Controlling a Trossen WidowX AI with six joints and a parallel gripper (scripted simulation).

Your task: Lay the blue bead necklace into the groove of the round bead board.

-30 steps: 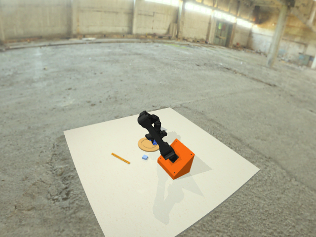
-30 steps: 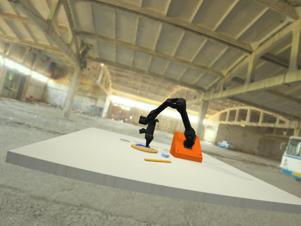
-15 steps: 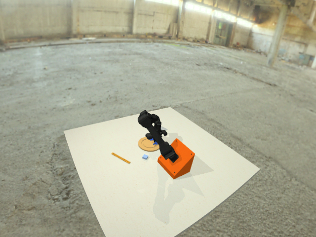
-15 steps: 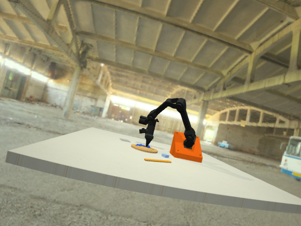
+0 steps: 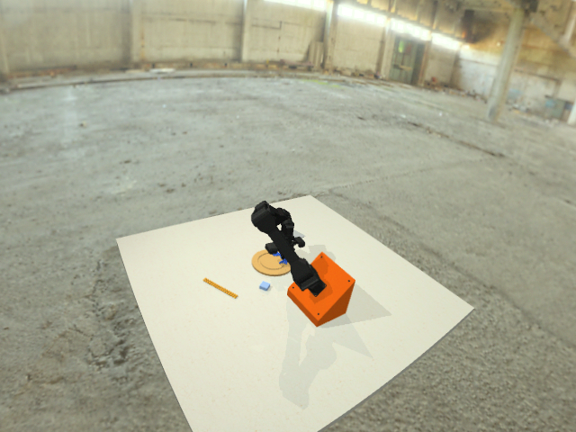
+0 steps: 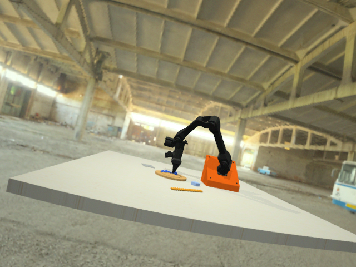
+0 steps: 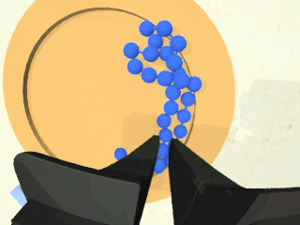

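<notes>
The round tan bead board (image 5: 258, 264) (image 6: 181, 178) (image 7: 216, 84) lies flat with a thin circular groove. The blue bead necklace (image 6: 165, 171) (image 7: 171, 107) lies bunched on the board's right side in the wrist view. Its far end is a tangled cluster at the groove's upper right; two strands run from there down to the fingers. One bead shows left of the fingertips. My gripper (image 6: 173, 172) (image 7: 164, 142) points down at the board and is shut on the necklace's near part. The fingers hide some beads. In the top view the arm hides the fingertips.
An orange bead strip (image 5: 220, 287) (image 6: 186, 189) and a small light-blue block (image 5: 265, 285) (image 6: 195, 183) (image 7: 19, 195) lie near the board. The orange wedge base (image 5: 337, 279) (image 6: 208, 179) carries the arm. A flat grey patch (image 6: 147, 165) lies behind the board in the exterior view.
</notes>
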